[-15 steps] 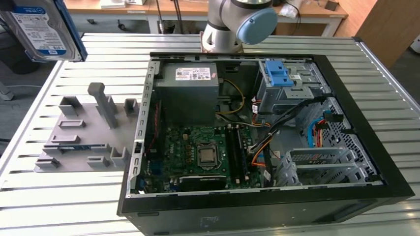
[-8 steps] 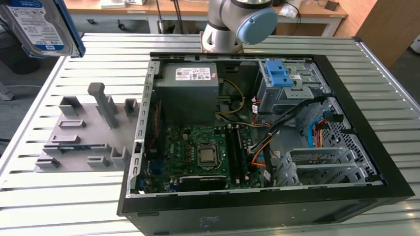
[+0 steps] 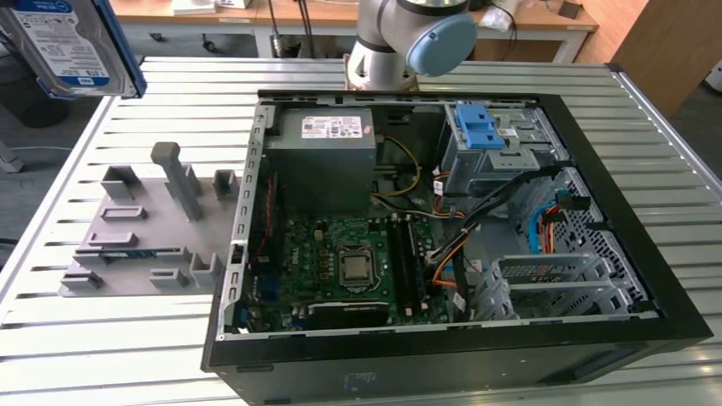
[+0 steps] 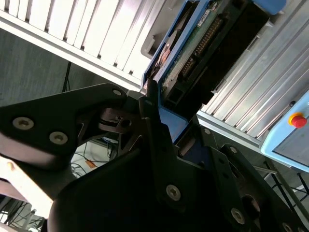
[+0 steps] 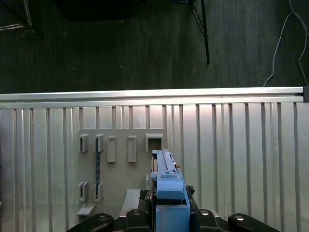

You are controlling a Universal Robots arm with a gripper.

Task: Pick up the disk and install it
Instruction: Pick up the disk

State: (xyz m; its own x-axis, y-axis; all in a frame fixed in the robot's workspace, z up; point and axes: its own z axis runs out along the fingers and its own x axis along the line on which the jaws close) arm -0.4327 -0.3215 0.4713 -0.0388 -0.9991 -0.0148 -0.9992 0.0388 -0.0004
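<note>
Silver metal disk (image 3: 68, 42) in blue plastic carrier, high over the slatted bench (image 3: 68, 338).
The gripper's (image 4: 176, 116) fingers (image 4: 150, 111) clamp its edge, upright, likely to clear the grey plastic holder's (image 3: 124, 245) posts.

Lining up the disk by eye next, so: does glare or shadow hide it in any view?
Exterior view: the disk is evenly lit, though cropped by the frame's corner. First wrist view: glare streaks the slatted table, but the disk's blue bracket reads clearly. Second wrist view: the gripper is a dark mass, and the disk's underside lies in shadow against bright slats.
</note>
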